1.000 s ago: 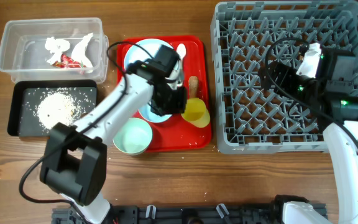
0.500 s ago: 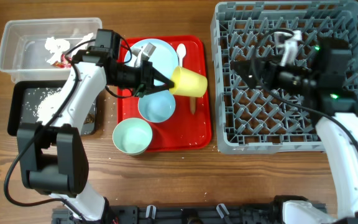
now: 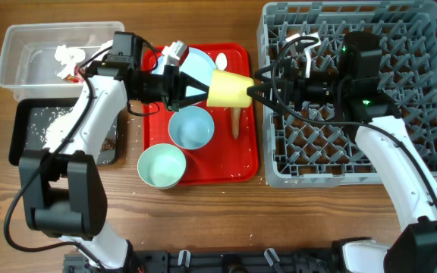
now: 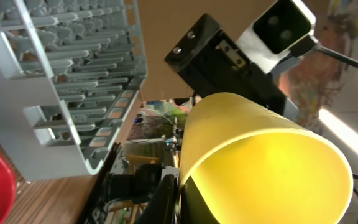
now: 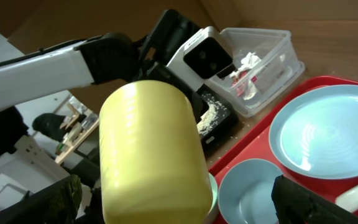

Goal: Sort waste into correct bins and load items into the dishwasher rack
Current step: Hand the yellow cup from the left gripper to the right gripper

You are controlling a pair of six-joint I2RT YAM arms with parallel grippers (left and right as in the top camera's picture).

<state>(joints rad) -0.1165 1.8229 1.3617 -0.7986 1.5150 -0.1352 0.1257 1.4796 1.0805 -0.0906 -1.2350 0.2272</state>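
Observation:
My left gripper (image 3: 197,94) is shut on the rim of the small yellow cup (image 3: 230,89) and holds it sideways in the air above the red tray, base toward the dishwasher rack (image 3: 355,163). In the left wrist view (image 4: 178,200) one finger is inside the cup (image 4: 260,162). My right gripper (image 3: 262,91) is open, and in the right wrist view (image 5: 182,210) its fingers stand wide either side of the cup (image 5: 151,155). The pale blue plate (image 3: 196,64), blue bowl (image 3: 191,127), mint-green bowl (image 3: 162,166), white spoon (image 3: 221,61) and brown stick (image 3: 236,121) lie on the tray.
The flat red tray (image 3: 237,165) lies between the bins and the rack. The clear tub (image 3: 21,57) holds crumpled paper and wrapper. The black tray (image 3: 29,148) holds white crumbs. The rack's near wall shows in the left wrist view (image 4: 73,74).
My left arm lifted the yellow cup off the tray and turned it sideways. My right arm reached left out of the rack, and its open fingers now flank the cup.

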